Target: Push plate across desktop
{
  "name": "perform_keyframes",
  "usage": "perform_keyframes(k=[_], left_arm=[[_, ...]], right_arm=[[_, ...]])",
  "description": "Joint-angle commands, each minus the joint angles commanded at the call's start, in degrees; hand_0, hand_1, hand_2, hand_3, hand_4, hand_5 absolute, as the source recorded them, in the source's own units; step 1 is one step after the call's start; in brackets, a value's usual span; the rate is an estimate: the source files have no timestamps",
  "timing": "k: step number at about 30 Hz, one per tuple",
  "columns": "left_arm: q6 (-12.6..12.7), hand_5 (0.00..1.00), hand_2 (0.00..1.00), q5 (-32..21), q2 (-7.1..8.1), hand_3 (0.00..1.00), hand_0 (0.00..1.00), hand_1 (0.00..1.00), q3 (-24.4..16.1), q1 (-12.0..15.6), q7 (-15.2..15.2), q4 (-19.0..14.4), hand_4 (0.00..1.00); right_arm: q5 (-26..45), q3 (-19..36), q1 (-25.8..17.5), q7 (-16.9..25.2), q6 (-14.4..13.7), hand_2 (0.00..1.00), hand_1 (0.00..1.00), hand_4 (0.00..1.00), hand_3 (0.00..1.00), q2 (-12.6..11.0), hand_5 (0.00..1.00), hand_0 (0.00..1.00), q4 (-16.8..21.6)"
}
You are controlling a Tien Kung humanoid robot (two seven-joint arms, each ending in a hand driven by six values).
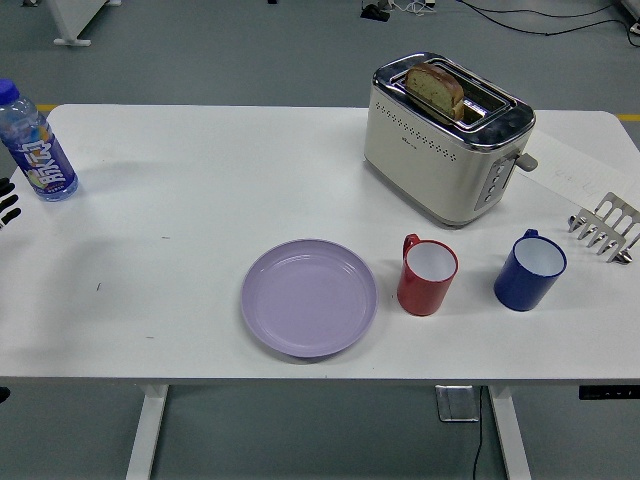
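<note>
**Head view: plate sits untouched, left hand barely in at frame edge**

Head view, white table fills most of frame. Lavender plate lies flat low centre, close to the table's near edge, nothing on it, nothing touching it. Red mug stands upright just beside the plate on its right, small gap between them, handle toward upper left. Blue mug upright further right, apart from the red one, handle up top. Both mugs look empty, white inside.

Cream and chrome toaster upper right of centre, set at an angle, one slice of bread sticking up out of a slot. Lever side faces lower right. Metal toast rack at the right edge of frame, past the blue mug. Pale paper sheet lies flat between toaster and rack.

Water bottle with blue label and blue cap stands upright at upper left, near the table's left end.

Left hand only just shows at the left edge, mid height, below the bottle: a few black fingertips, the rest cut off. Cannot tell whether it is spread or curled. It holds nothing visible and is well apart from the plate. A small dark bit shows at the lower left edge, below the table line, too little to identify. Right hand not in frame.

Grey floor beyond the table's far edge, cables at top right.
</note>
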Motion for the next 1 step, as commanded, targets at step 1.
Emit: perform_keyframes(k=[1], left_arm=[[0.0,0.998,0.807,0.0,0.01,0.711,0.786,0.821,0.0,-0.1,0.0,0.0,0.554]], right_arm=[[0.0,0.0,0.0,0.0,0.0,0.734,0.653,0.297,0.683,0.0,0.3,0.666,0.0]])
